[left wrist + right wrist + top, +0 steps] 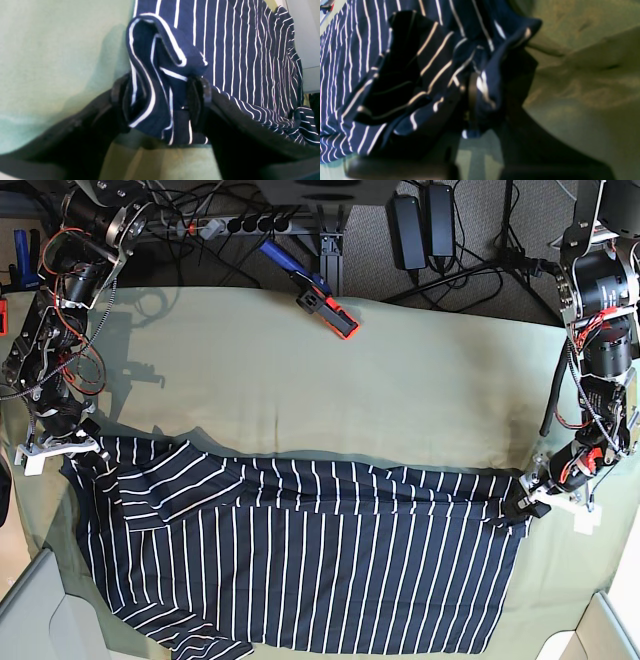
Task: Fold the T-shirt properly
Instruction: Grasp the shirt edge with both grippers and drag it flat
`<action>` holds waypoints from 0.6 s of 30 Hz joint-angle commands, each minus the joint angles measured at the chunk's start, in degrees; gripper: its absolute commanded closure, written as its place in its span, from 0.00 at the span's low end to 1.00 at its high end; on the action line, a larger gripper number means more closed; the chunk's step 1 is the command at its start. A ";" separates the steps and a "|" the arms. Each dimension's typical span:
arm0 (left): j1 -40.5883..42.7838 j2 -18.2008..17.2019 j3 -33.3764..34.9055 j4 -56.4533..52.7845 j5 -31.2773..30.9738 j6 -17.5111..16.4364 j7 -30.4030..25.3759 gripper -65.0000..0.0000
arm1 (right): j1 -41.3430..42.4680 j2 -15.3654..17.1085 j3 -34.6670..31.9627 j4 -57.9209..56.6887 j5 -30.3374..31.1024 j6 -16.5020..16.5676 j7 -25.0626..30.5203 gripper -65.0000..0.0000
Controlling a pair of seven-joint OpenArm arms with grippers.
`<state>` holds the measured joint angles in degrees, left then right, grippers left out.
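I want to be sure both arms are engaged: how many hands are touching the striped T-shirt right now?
2. The right hand pinches the T-shirt at its upper corner beside the sleeve; the left hand has bunched fabric between its fingers at the opposite upper corner.

A big plain olive-green cloth (400,390) covers the table, a blue-handled tool with an orange and black head (318,292) lies near its far edge, and black cables (470,240) sit behind it.

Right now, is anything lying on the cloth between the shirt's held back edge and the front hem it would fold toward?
Nothing visible is. The T-shirt lies spread on the olive cloth, bare of other things. The right gripper pinches one back corner and the left gripper is closing around the other. The orange-and-blue tool sits far behind.
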<state>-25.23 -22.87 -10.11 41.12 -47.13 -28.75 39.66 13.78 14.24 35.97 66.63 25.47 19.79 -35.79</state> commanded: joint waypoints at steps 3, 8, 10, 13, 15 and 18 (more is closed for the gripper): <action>-1.40 -0.76 -0.13 0.74 -0.11 -0.63 -0.04 0.68 | 0.94 0.96 0.17 0.90 0.63 2.99 1.27 1.00; -1.42 -0.79 -0.13 0.74 1.97 -6.86 -0.85 1.00 | 0.94 0.96 0.17 0.90 0.63 2.99 1.27 1.00; -1.40 -0.92 -0.15 0.76 1.40 -11.25 -0.85 1.00 | 0.94 0.96 0.17 0.90 0.66 3.02 1.01 1.00; -1.40 -1.33 -0.15 0.79 -3.08 -11.25 0.59 1.00 | 0.87 1.22 0.17 1.07 2.86 3.06 -1.62 1.00; -1.40 -1.97 -0.15 1.20 -7.91 -11.25 5.38 1.00 | 0.61 1.73 0.17 1.66 4.94 3.08 -4.70 1.00; -0.87 -2.38 -0.11 3.50 -14.78 -11.25 16.81 1.00 | -0.76 3.13 0.17 3.67 7.82 3.10 -8.63 1.00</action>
<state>-24.73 -24.58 -10.11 43.68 -60.99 -38.19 57.58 12.10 16.08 35.97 69.10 32.21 19.79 -45.12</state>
